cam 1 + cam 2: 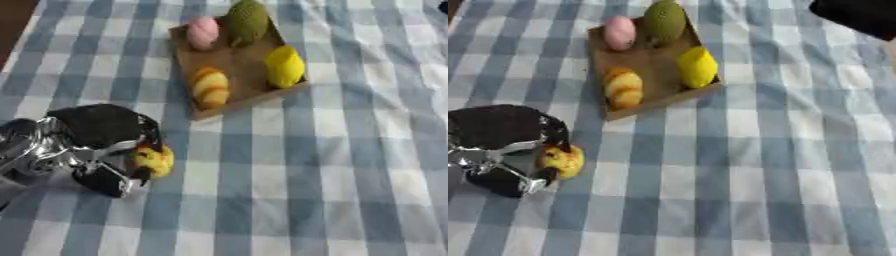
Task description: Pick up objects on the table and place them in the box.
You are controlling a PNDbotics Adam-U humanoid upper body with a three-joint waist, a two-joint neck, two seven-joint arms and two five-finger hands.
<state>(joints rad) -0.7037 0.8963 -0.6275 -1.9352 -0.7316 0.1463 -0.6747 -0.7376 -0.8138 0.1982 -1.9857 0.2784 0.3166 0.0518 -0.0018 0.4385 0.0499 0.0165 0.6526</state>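
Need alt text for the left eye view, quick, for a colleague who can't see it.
The robot's left hand curls round a small yellow object on a blue-checked tablecloth. Beyond it, a shallow brown box holds pink, green, yellow and orange items.

Cloth: blue-and-white checked tablecloth (780, 165) covering the table.
Box: shallow brown box (651, 62), far centre-left, askew.
In box: pink item (619, 32) and green item (664, 20) at far end; yellow item (697, 66) on right; orange-striped item (624, 87) near left.
Left hand: left hand (500, 145), near left, fingers curled round a small yellow object (563, 161) on the cloth.
Far right corner: a dark shape (859, 17), unclear.
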